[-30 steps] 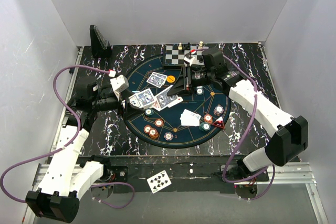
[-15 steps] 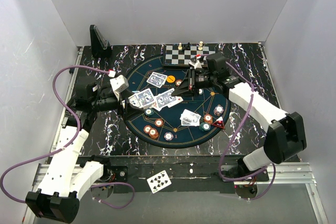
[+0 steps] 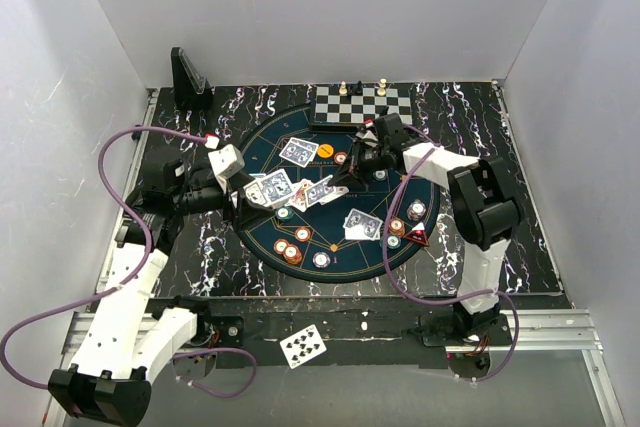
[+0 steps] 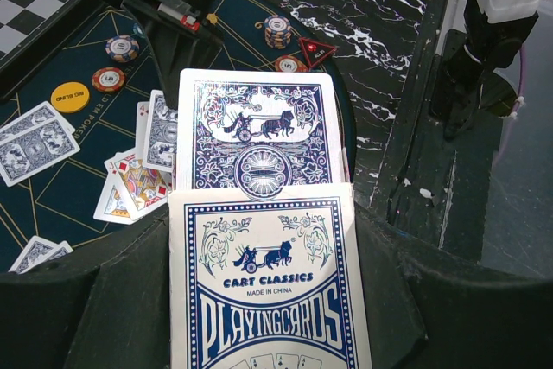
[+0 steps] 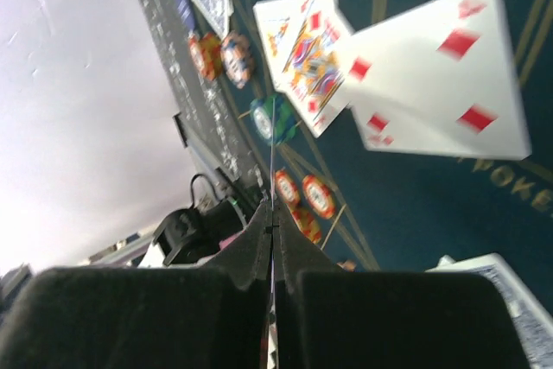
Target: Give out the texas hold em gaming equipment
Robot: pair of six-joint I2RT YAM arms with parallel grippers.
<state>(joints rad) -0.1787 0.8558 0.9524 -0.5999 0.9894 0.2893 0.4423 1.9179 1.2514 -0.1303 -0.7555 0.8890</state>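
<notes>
My left gripper [image 4: 268,300] is shut on a blue-and-white playing-card box [image 4: 272,287] with one blue-backed card [image 4: 255,131] sliding out of its top. It hovers over the left part of the round mat [image 3: 340,252]. My right gripper [image 5: 273,213] is shut on a single playing card [image 5: 272,140], seen edge-on, low over the mat centre [image 3: 358,162]. Face-up diamond cards [image 5: 432,75] lie below it. Card pairs [image 3: 298,151] [image 3: 362,224], chip stacks [image 3: 290,250] [image 3: 417,211], a yellow disc [image 3: 325,151] and a red triangle marker [image 3: 417,237] lie on the mat.
A chessboard [image 3: 360,104] with pieces stands at the back behind the right gripper. A black stand [image 3: 188,75] is at the back left. One face-up card [image 3: 303,345] lies off the table on the front rail. Purple cables loop beside both arms.
My right gripper has stayed nearly in place over the mat centre, its arm folding in. The left gripper and its card box have stayed put.
</notes>
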